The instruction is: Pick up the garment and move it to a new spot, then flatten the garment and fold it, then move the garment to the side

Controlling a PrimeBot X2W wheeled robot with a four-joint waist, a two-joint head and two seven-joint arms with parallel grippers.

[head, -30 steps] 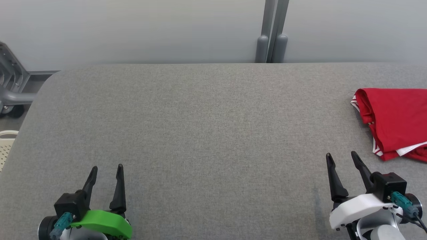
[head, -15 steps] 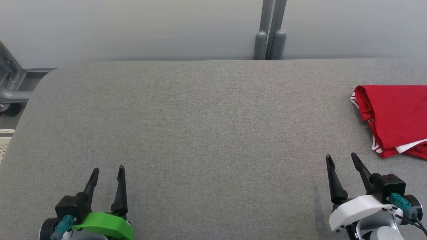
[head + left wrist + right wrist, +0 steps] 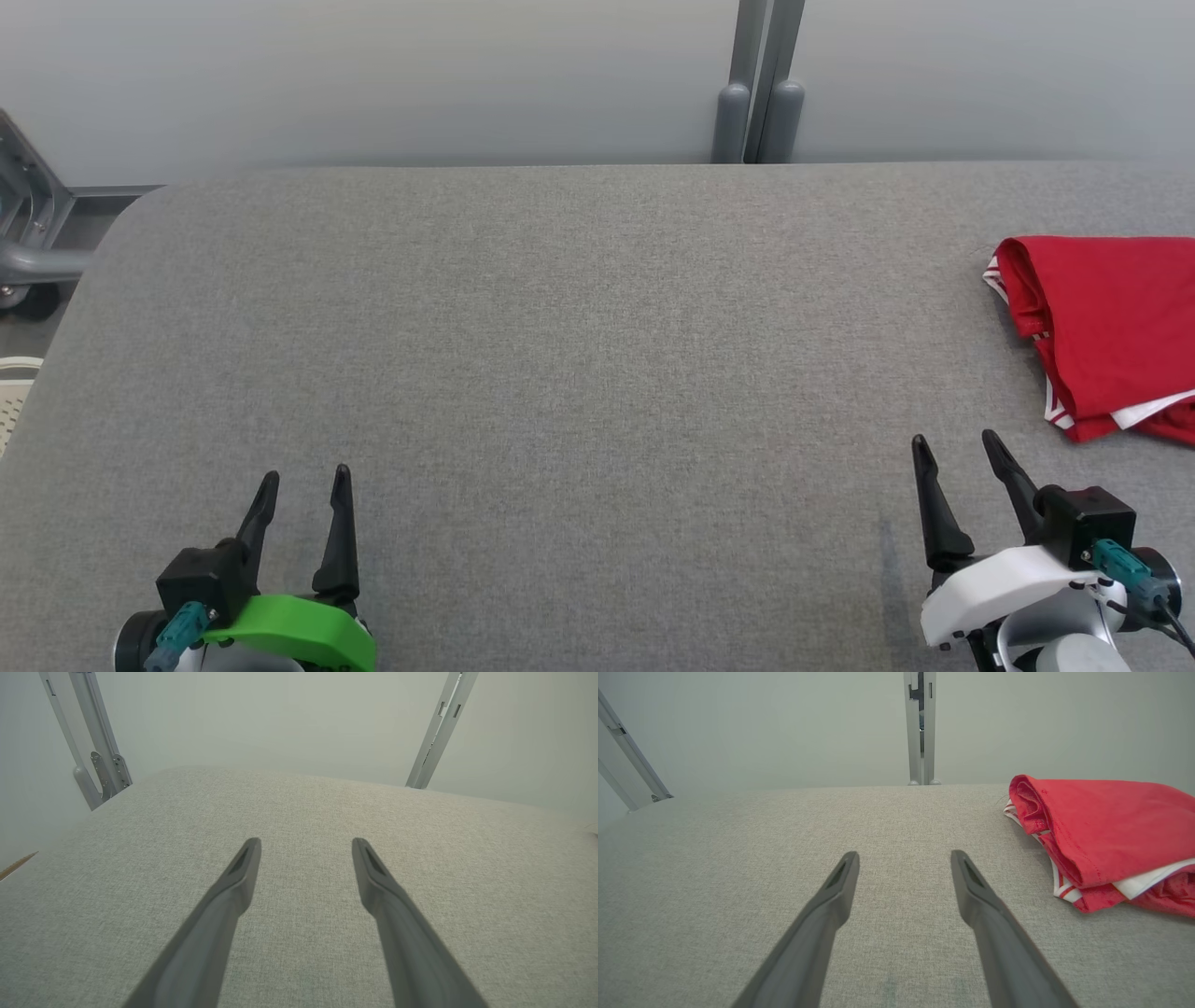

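garment [image 3: 1111,327] folded at right, untouched; left jaws and right jaws wide apart, holding nothing.

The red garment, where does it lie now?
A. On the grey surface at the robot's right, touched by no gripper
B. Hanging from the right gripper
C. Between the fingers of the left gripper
A: the red garment lies folded on the grey surface, apart from the open right gripper.
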